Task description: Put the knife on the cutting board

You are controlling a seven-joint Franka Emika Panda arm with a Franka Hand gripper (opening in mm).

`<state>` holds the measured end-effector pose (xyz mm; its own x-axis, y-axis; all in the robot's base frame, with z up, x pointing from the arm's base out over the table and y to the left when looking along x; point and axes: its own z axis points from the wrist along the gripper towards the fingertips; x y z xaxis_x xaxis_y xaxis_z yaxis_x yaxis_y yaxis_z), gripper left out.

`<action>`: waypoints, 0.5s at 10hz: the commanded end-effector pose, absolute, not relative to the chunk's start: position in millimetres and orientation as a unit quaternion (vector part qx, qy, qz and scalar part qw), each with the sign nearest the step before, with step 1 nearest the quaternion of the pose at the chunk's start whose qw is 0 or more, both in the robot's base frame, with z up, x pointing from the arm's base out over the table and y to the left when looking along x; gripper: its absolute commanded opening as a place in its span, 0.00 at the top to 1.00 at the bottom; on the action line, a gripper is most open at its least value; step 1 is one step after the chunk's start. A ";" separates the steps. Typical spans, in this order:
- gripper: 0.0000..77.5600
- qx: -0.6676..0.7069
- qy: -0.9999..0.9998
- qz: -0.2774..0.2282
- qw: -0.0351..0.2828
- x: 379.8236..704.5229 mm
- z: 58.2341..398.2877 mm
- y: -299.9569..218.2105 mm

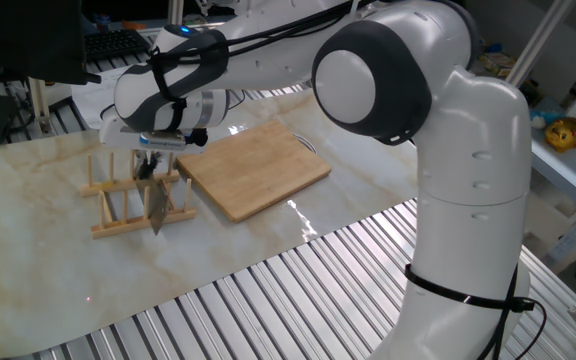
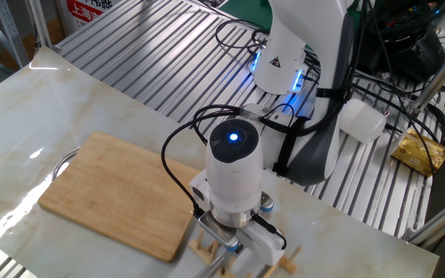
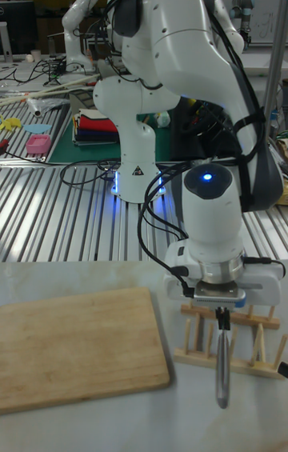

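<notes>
My gripper (image 1: 152, 163) hangs over the wooden peg rack (image 1: 118, 205) and is shut on the knife's handle. The knife (image 1: 156, 207) points blade-down, its grey blade seen almost edge-on among the pegs. In the tall fixed view the gripper (image 3: 222, 310) holds the knife (image 3: 222, 368) upright in front of the rack (image 3: 256, 344). The cutting board (image 1: 254, 170) lies flat just right of the rack, with its metal loop on the far edge; it also shows as the cutting board (image 3: 76, 348) and the cutting board (image 2: 114, 191). In the other fixed view the gripper (image 2: 224, 245) sits at the bottom edge, knife mostly cut off.
The marble table top (image 1: 28, 250) ends in a ribbed metal surface (image 1: 268, 300) at the front. The robot's white base (image 1: 468, 200) stands at the right. A yellow packet (image 2: 419, 150) and cables lie beyond the table.
</notes>
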<state>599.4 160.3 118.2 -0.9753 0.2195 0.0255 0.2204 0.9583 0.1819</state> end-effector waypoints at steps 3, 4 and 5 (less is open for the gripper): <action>0.98 -0.121 -0.989 -0.083 0.004 596.1 128.7 164.6; 0.98 -0.122 -0.989 -0.081 0.007 595.5 133.5 164.7; 0.98 -0.122 -0.989 -0.079 0.011 595.1 140.1 163.3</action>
<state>596.9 162.1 121.2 -0.9733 0.2270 0.0327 0.2292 0.9579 0.1727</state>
